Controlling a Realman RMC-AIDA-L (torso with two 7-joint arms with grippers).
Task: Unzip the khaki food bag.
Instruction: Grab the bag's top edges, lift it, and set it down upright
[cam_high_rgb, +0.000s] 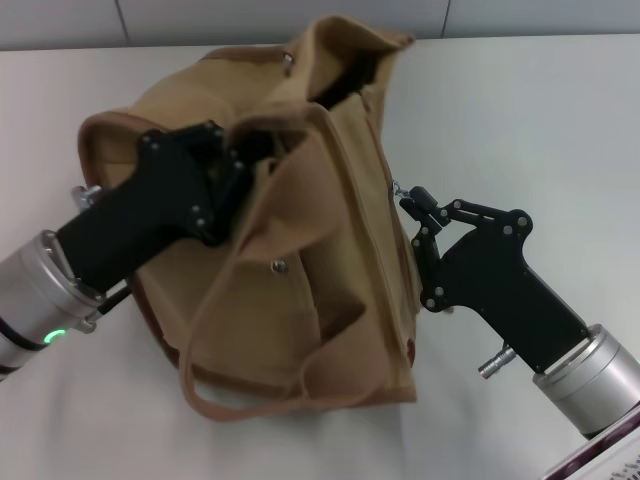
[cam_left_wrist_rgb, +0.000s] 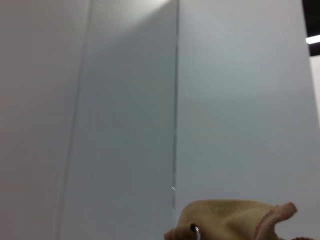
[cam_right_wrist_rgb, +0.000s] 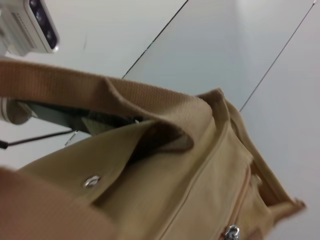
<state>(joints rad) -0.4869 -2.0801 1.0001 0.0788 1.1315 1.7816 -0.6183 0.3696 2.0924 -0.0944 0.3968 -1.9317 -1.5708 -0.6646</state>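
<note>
The khaki food bag (cam_high_rgb: 300, 270) lies slumped in the middle of the white table (cam_high_rgb: 520, 110); it looks soft and light, so it needs bracing. The left gripper (cam_high_rgb: 235, 165) pinches its top fabric, and the right gripper (cam_high_rgb: 412, 205) is closed on the small zipper pull (cam_high_rgb: 398, 188), the proper place to hold.

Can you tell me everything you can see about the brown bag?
The khaki food bag is soft tan canvas with darker brown edging, wide strap handles and a metal snap on its front pocket. It sits slumped on the white table, top gaping near the far end. The left tool presses into its upper fabric; the right tool pinches a small metal pull at its side.
</note>
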